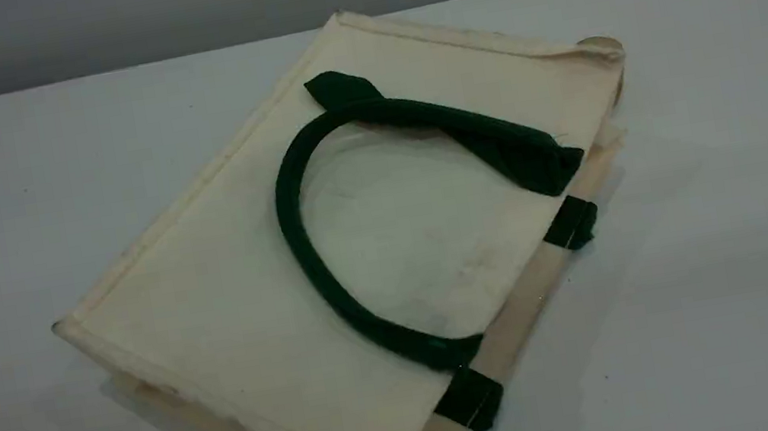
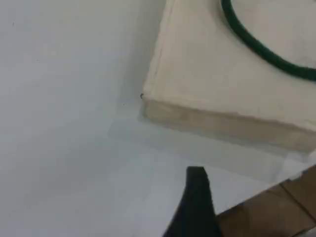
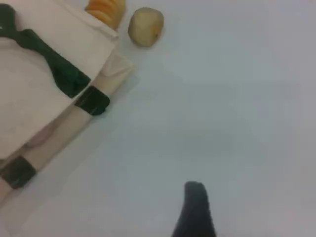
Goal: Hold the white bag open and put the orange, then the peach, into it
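The white bag [image 1: 212,297] lies flat on its side in the middle of the table, mouth edge toward the right. Its dark green handle [image 1: 288,215] loops over the upper face. The left wrist view shows the bag's near corner [image 2: 207,64], with my left gripper's dark fingertip [image 2: 196,197] above the bare table just short of it. In the right wrist view my right gripper's fingertip [image 3: 195,207] hangs over bare table to the right of the bag's mouth edge [image 3: 29,84]. Nothing sits at either fingertip. The orange and the peach are out of view.
A ridged orange-tan loaf [image 3: 104,9] and a small tan potato [image 3: 145,26] lie just beyond the bag's far right corner. The table's edge and brown floor [image 2: 281,212] show near the left gripper.
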